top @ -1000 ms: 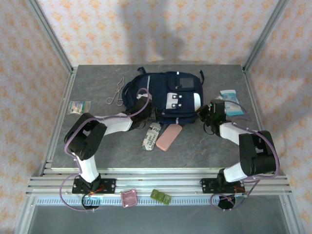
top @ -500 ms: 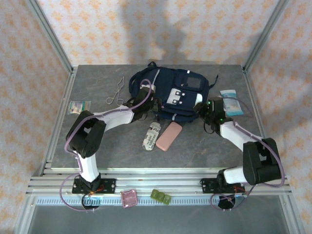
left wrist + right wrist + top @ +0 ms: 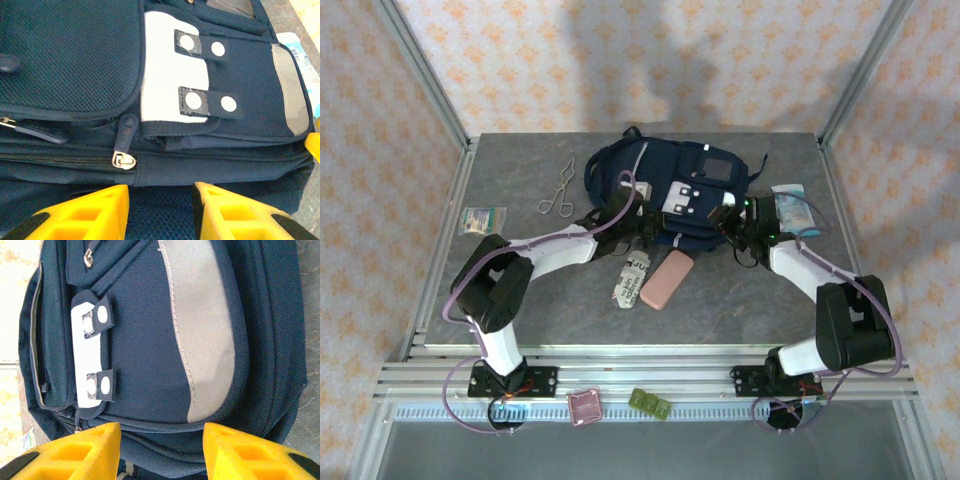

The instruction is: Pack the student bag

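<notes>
Overhead view, far left: a small packet and metal tongs. Next comes the student bag, lying flat at the table's back middle. My left gripper is at its near-left edge, fingers partway apart, nothing pinched. Up close I get a silver zipper pull that's too small to make out from overhead. A pink case lies just in front of the bag. My right gripper is partway open too, empty, facing the bag's grey panel.

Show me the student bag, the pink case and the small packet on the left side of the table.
student bag (image 3: 665,165), top external view, navy upper panel.
pink case (image 3: 667,280), top external view, middle of its flat face.
small packet (image 3: 483,218), top external view, its centre.
</notes>
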